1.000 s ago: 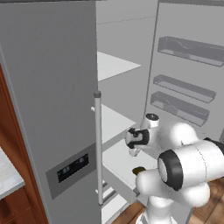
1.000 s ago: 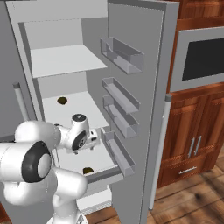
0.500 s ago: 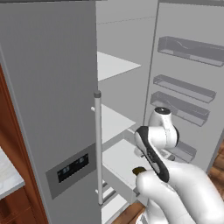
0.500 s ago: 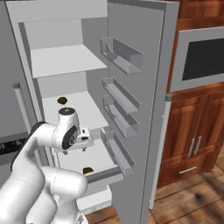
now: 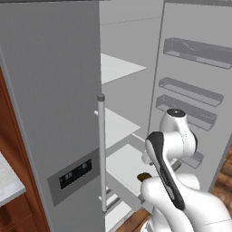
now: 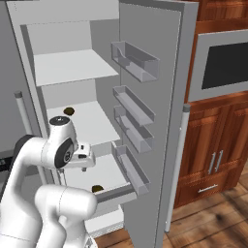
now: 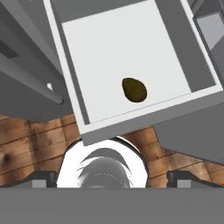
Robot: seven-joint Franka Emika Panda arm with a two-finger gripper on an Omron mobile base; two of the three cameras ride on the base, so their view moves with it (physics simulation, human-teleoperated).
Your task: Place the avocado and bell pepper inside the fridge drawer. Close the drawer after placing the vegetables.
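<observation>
Item: avocado [image 7: 134, 89]. Location: on the floor of the fridge drawer [image 7: 131, 43], toward the front strip, at about 6 o'clock of the tray in the hand view; also visible in the right base view [image 6: 97, 188] and, partly behind the arm, in the left base view [image 5: 144, 176]. Judged as placed.

Item: fridge drawer. Condition: pulled out, open [image 6: 114, 191]. Closing is judged not yet done.

Item: small dark lump [image 6: 69, 111]. Location: white shelf [image 6: 92, 123] above the drawer, at its rear left, roughly 11 o'clock of the shelf. Possibly the bell pepper; too small to confirm. If so, that half of the task remains.

Item: gripper [image 6: 86, 156]. Position: above the drawer, carrying nothing visible. Its jaws are apart.

View notes: the hand view gives the drawer's interior from above. The right base view adds the shelf lump and the door bins [image 6: 135, 60]. The left base view adds the closed door's handle [image 5: 102, 154].
</observation>
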